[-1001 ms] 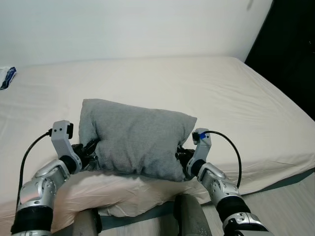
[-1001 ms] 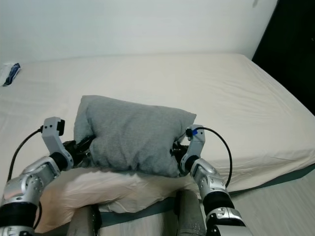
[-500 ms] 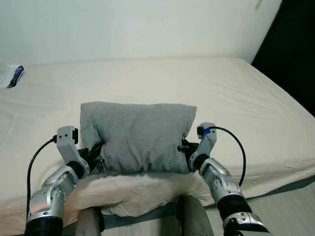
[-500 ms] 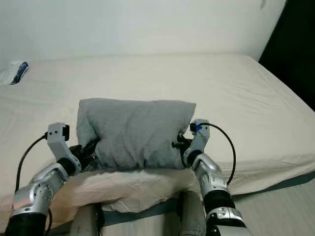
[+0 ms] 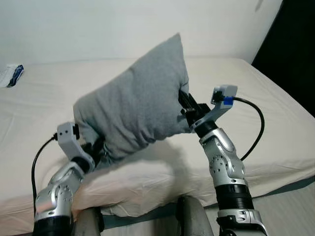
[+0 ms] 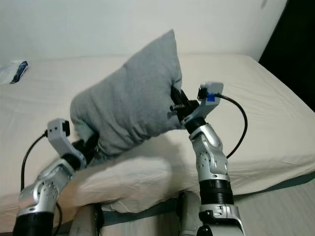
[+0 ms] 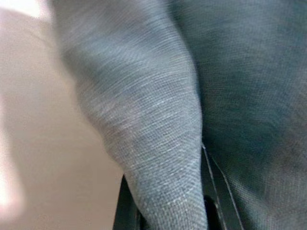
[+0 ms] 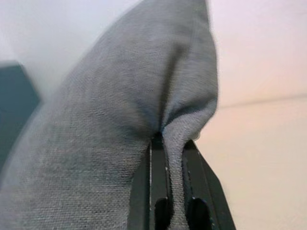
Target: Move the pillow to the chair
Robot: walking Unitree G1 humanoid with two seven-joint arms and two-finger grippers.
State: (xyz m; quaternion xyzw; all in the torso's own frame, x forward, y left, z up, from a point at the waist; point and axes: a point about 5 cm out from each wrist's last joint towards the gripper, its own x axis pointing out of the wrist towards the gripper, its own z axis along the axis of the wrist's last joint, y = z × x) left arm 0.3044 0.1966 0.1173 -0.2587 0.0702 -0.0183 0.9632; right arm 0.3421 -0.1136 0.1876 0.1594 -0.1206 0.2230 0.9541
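Left eye view: the grey pillow (image 5: 135, 96) is now hanging tilted above the bed (image 5: 246, 98), no longer lying flat on it, its right end raised high.

Right wrist view: the right pincer (image 8: 169, 158) is pinching a fold of pillow fabric.

Left wrist view: the left pincer (image 7: 165, 201) is clamping the pillow's lower corner between its fingers.

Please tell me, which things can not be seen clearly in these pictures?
- Left claw: eye views, its tips are buried under the gray pillow.
- Small packet on the bed: left eye view, cut by the picture's edge and too small to identify.
- Chair: the eye views give no sign of where it stands.
- Right of the bed: a dark area, nothing made out.
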